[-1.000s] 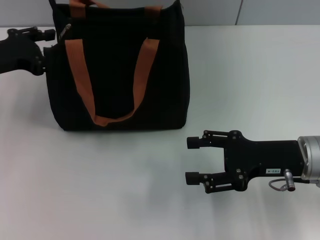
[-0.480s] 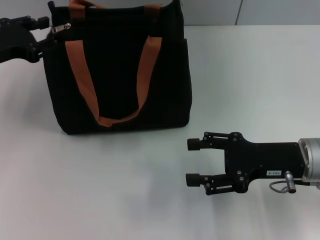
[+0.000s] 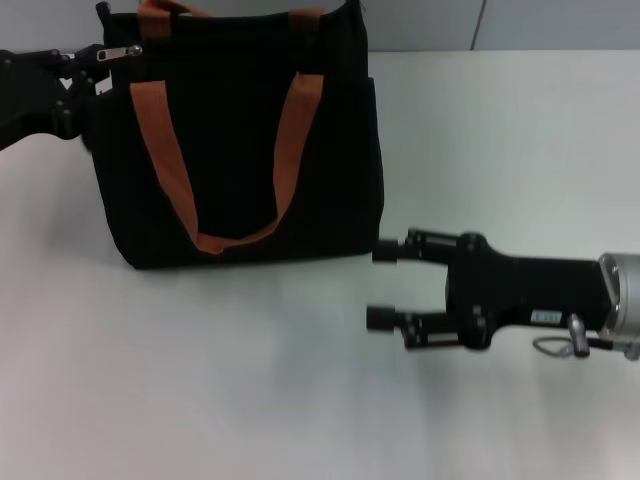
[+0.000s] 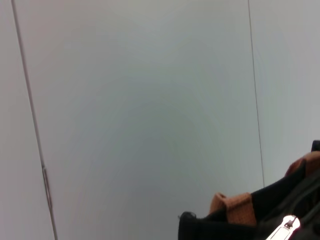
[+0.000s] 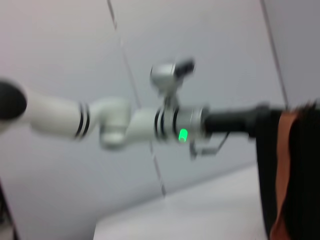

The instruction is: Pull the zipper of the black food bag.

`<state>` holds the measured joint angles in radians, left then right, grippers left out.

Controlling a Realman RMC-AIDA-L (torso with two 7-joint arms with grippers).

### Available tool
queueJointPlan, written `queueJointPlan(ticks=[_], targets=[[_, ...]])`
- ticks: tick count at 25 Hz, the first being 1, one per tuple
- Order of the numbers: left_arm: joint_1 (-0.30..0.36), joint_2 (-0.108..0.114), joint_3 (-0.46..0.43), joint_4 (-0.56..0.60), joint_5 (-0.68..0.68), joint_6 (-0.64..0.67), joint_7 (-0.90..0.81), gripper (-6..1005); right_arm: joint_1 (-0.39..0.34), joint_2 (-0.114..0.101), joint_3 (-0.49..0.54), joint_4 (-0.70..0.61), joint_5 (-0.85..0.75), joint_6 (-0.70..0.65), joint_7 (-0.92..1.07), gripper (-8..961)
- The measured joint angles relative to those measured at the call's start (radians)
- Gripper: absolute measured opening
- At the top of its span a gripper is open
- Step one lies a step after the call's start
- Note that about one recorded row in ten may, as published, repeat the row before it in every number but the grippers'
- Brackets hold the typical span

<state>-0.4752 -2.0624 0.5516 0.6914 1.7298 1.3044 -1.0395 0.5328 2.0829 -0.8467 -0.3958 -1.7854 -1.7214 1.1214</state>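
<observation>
Closer now, the right gripper [image 3: 382, 287] with spread fingers sits by the bag [image 3: 240, 140] on the table [image 3: 200, 380], while far back the left gripper [image 3: 88, 62] closes on the bag's edge by the zipper [image 3: 118, 53], stretched out for pulling.

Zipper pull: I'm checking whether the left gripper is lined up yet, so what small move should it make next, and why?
Probably close the left gripper on the bag's edge by the zipper. In the head view the silvery tab sticks out sideways from the top left corner of the black bag, right at the fingertips. The right gripper is moving, open, beside the bag's lower right corner.
</observation>
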Motion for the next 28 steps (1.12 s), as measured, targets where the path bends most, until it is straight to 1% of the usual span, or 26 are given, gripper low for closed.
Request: queueJointPlan(ticks=[1, 3, 4, 5, 6, 9, 11, 16, 22, 25, 28], targets=[[0.005, -0.003, 0.001, -0.011, -0.024, 0.003, 0.018, 77, 0.002, 0.001, 0.000, 0.003, 0.033, -0.005, 0.000, 818], [0.011, -0.003, 0.004, -0.043, -0.079, 0.007, 0.049, 68, 0.007, 0.002, -0.006, 0.012, 0.118, -0.019, 0.000, 818], [0.013, -0.001, 0.006, -0.072, -0.118, 0.010, 0.072, 64, 0.017, 0.003, -0.009, 0.026, 0.209, -0.036, 0.004, 818], [0.013, -0.001, 0.006, -0.072, -0.118, 0.010, 0.072, 59, 0.017, 0.003, -0.009, 0.026, 0.209, -0.036, 0.004, 819], [0.014, -0.001, 0.006, -0.084, -0.132, 0.011, 0.086, 55, 0.026, 0.003, -0.008, 0.036, 0.258, -0.042, 0.014, 819], [0.014, -0.004, 0.002, -0.117, -0.152, 0.018, 0.142, 42, 0.073, 0.001, -0.002, 0.073, 0.381, -0.031, 0.087, 819], [0.014, -0.006, 0.002, -0.137, -0.175, 0.023, 0.177, 33, 0.115, -0.001, -0.001, 0.082, 0.427, -0.010, 0.156, 819], [0.020, -0.003, 0.003, -0.174, -0.238, 0.037, 0.222, 24, 0.205, 0.002, -0.004, 0.079, 0.491, 0.058, 0.307, 819], [0.027, -0.004, 0.007, -0.176, -0.250, 0.065, 0.268, 24, 0.295, -0.001, -0.029, 0.040, 0.484, 0.179, 0.534, 819], [0.028, -0.004, 0.006, -0.183, -0.251, 0.075, 0.299, 24, 0.334, -0.003, -0.092, -0.002, 0.483, 0.236, 0.630, 818], [0.030, -0.005, 0.005, -0.185, -0.251, 0.085, 0.328, 24, 0.374, -0.008, -0.201, -0.049, 0.475, 0.308, 0.736, 818]])
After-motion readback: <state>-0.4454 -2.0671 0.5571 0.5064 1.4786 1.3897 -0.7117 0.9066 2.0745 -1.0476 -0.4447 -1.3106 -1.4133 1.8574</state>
